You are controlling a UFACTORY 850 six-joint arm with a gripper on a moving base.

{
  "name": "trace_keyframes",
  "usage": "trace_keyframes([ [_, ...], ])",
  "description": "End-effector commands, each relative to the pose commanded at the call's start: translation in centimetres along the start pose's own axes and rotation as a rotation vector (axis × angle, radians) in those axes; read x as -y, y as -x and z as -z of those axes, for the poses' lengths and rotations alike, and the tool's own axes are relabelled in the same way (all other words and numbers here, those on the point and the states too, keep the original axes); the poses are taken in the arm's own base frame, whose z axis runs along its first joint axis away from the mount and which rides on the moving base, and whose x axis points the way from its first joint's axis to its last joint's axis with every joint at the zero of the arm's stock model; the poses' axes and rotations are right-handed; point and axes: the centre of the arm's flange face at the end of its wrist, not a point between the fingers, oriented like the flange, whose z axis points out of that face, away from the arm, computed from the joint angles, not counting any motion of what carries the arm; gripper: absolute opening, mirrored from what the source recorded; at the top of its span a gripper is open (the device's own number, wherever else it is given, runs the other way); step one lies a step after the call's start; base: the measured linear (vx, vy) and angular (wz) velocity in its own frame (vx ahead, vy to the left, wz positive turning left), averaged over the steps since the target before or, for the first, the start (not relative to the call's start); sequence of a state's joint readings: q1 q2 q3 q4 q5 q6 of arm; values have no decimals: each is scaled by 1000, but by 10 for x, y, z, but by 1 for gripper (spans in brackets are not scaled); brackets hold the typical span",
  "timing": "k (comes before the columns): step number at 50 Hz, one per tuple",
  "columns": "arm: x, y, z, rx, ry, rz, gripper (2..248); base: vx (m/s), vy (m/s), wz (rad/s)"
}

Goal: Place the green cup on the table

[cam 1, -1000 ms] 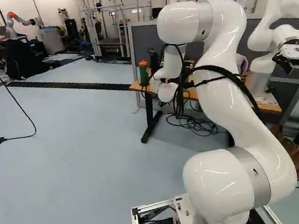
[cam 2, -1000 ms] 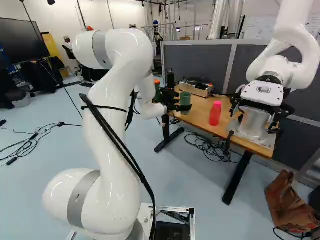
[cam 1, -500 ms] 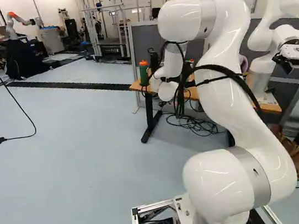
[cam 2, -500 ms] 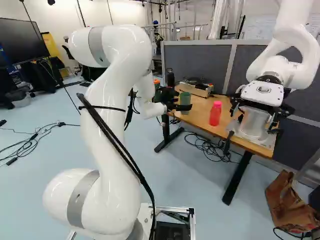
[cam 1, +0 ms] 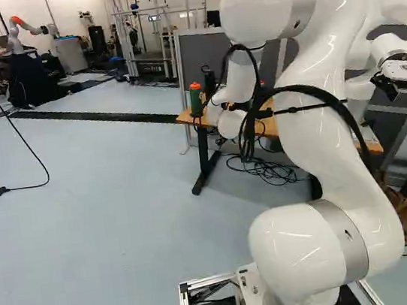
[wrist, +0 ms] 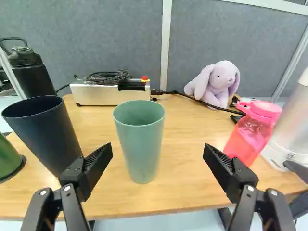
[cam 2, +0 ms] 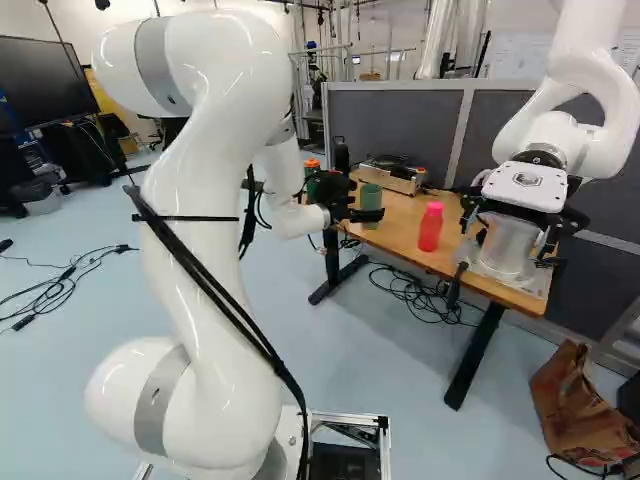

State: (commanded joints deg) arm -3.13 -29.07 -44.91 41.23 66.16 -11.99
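Observation:
My gripper (cam 2: 352, 207) reaches over the near side of the table (cam 2: 410, 215) in the right base view. In the wrist view the gripper (wrist: 158, 155) stands open, its two black fingers wide apart. The green cup (wrist: 139, 144) is upright on the wooden tabletop (wrist: 185, 178), ahead of the gap between the fingers and nearer the finger on the dark cup's side. Neither finger appears to touch it. In the right base view the green cup (cam 2: 370, 199) shows just beyond the gripper.
A dark cup (wrist: 44, 132) and black bottle (wrist: 32, 74) flank the green cup on one side, a pink bottle (wrist: 250, 134) on the other. Behind are a metal box (wrist: 108, 94), a plush rabbit (wrist: 216, 83) and a grey partition. Another robot (cam 2: 545, 150) stands at the table's far end.
The arm's elbow has risen and drawn back toward the base, and the hand has pulled back slightly. The green cup stays in place on the table. The base has not moved.

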Motion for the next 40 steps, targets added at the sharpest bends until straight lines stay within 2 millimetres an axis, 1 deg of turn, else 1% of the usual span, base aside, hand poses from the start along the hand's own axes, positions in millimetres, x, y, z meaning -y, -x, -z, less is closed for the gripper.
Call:
trace_keyframes([
  [40,-48,6,68,45,-2,36,247,0,0,0],
])
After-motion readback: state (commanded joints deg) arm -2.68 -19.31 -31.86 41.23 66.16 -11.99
